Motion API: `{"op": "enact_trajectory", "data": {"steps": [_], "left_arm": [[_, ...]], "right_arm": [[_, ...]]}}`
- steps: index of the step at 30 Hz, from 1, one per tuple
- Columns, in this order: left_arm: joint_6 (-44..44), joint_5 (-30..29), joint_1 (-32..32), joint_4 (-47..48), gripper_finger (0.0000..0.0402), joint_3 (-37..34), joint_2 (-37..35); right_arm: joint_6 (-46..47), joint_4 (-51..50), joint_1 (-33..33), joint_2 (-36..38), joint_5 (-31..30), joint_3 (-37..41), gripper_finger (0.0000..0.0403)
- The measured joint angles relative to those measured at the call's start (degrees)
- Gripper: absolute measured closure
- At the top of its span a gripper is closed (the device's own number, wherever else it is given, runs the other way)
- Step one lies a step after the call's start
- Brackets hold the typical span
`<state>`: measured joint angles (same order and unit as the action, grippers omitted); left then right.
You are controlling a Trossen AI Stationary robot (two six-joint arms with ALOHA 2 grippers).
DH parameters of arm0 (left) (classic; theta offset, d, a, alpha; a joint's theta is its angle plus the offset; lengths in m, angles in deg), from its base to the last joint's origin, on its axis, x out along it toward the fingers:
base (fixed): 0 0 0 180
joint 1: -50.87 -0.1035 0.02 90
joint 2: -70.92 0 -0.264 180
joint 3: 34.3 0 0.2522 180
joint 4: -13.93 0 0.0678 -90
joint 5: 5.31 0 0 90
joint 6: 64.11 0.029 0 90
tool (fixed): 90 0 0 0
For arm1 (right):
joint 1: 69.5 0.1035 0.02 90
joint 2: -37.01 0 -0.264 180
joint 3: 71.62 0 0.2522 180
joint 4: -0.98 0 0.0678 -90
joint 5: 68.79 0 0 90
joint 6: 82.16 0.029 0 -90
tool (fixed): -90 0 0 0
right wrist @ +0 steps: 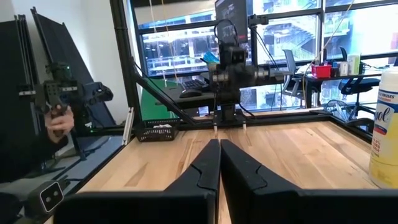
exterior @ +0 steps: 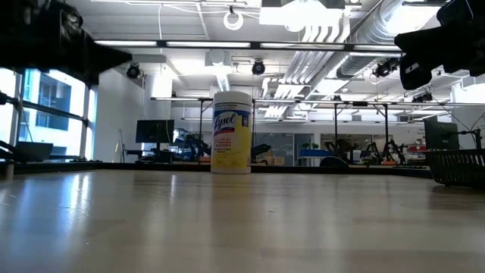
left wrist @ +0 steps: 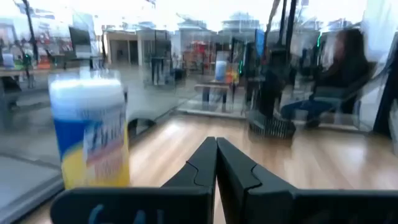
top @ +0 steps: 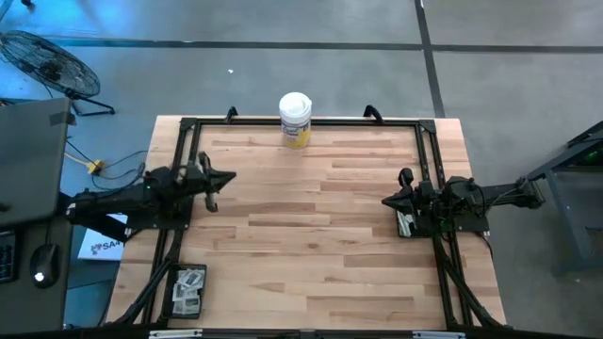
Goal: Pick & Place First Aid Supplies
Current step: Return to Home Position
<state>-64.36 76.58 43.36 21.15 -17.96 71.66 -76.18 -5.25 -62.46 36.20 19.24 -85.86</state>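
Dark fingers (left wrist: 199, 174) of the left gripper (left wrist: 216, 144) are pressed together on nothing, above the left side of the desk (top: 311, 245) and pointing across toward the right arm (top: 462, 202). The right gripper (right wrist: 219, 144) mirrors it: fingers together, empty, above the right side, facing the left arm (right wrist: 229, 62). The first aid packets (top: 191, 281) lie flat in a black mesh bin (top: 175, 299) at the desk's left corner away from the canister (top: 295, 119). The bin's long axis runs along the left edge, but which way each packet points is too small to tell. More white shows in a second black bin (left wrist: 272, 127) just under the right arm's wrist. The white canister with a yellow label stands upright at the middle of the far edge, well apart from both grippers. Beyond the desk, a seated person (left wrist: 339, 74) shows in the left wrist view and a person's hand (right wrist: 59, 121) in the right wrist view.
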Motion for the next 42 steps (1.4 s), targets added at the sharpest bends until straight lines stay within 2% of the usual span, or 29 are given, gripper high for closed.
{"op": "enact_trajectory", "data": {"steps": [4, 6, 15, 21, 25, 42], "left_arm": [[0.2, -1.9, 0.0, 2.1, 0.0399, -1.2, 0.6], [0.0, -1.5, 0.0, 5.1, 0.0399, -1.2, 1.0], [-0.4, 0.0, 0.0, 5.5, 0.0399, -1.3, 0.8], [1.3, 9.5, 0.0, 6.4, 0.0399, -1.3, 0.9], [1.4, 7.8, 0.0, 6.7, 0.0399, -1.4, 0.9], [1.3, 7.6, 0.0, 6.8, 0.0399, -1.4, 0.9]], "right_arm": [[0.0, 0.0, 0.0, -0.1, 0.0, 0.0, 0.0395], [0.0, 0.0, 0.0, -0.2, 0.0, 0.0, 0.0395], [0.0, 0.0, 0.0, -0.2, 0.0, 0.0, 0.0395], [0.0, 0.0, 0.0, -0.2, 0.0, 0.0, 0.0397], [0.0, 0.0, 0.0, -0.2, 0.0, 0.0, 0.0395], [0.0, 0.0, 0.0, -0.2, 0.0, 0.0, 0.0396]]}}
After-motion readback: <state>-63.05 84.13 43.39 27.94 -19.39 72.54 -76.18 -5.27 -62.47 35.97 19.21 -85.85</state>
